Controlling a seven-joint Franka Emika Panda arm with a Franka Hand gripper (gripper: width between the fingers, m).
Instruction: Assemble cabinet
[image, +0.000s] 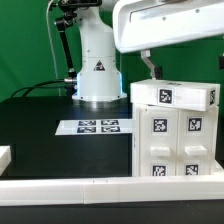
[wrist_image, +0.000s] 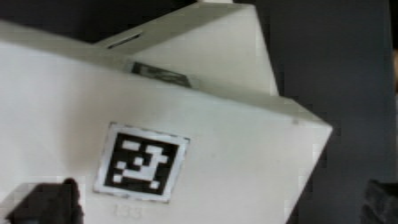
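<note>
The white cabinet (image: 172, 140) stands at the exterior view's right, its front showing several black-and-white tags. The top slab (image: 175, 96) lies on top of it with a tag facing forward. My gripper (image: 150, 71) hangs just above the slab. In the wrist view the slab's white face and a tag (wrist_image: 143, 160) fill most of the picture. My gripper (wrist_image: 205, 212) is open, with its dark fingers (wrist_image: 45, 205) set wide apart. One finger is over the slab and the other is by its edge. It holds nothing.
The white robot base (image: 98, 65) stands at the back. The marker board (image: 98, 127) lies on the black table before it. A white rail (image: 90, 187) runs along the front edge. A small white piece (image: 5, 155) sits at the exterior view's left.
</note>
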